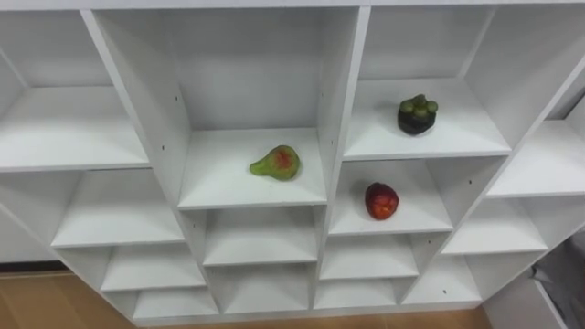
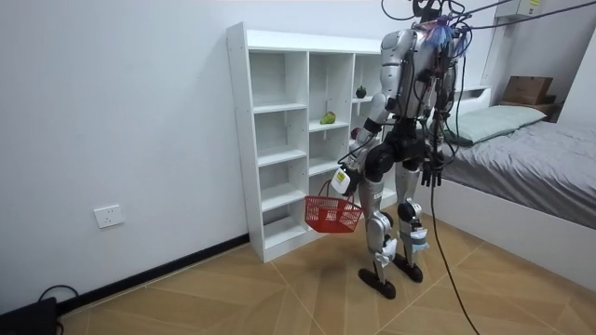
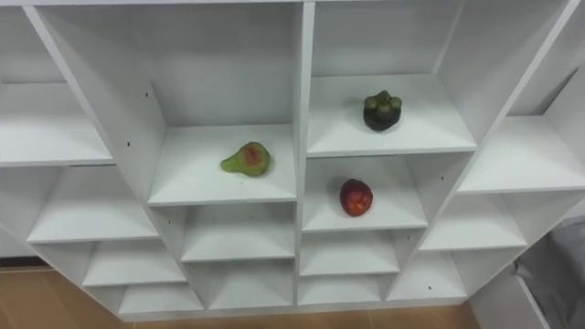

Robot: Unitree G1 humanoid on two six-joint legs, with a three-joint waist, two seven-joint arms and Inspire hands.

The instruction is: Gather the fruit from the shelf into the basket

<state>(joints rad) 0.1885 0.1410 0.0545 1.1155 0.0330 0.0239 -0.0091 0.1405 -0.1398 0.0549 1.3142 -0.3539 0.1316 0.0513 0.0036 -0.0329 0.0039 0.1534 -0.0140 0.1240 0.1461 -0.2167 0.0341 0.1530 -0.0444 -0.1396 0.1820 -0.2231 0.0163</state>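
Three fruits lie in the white closet (image 1: 338, 110) in front of me. A green pear-shaped fruit with a red patch (image 1: 277, 163) is on the middle shelf. A dark round fruit with a green top (image 1: 417, 115) sits one cell to the right and higher. A red fruit (image 1: 381, 201) lies in the cell below that one. In the room view I stand facing the closet (image 2: 270, 140). My left hand (image 2: 343, 180) hangs low, curled on the handle of a red basket (image 2: 332, 215). My right hand (image 2: 430, 172) hangs at my side with relaxed fingers.
The other closet cells hold nothing. A bed (image 2: 531, 167) with grey cover stands behind me at the room view's right. The floor is wood. A wall socket (image 2: 109, 216) is on the wall left of the closet.
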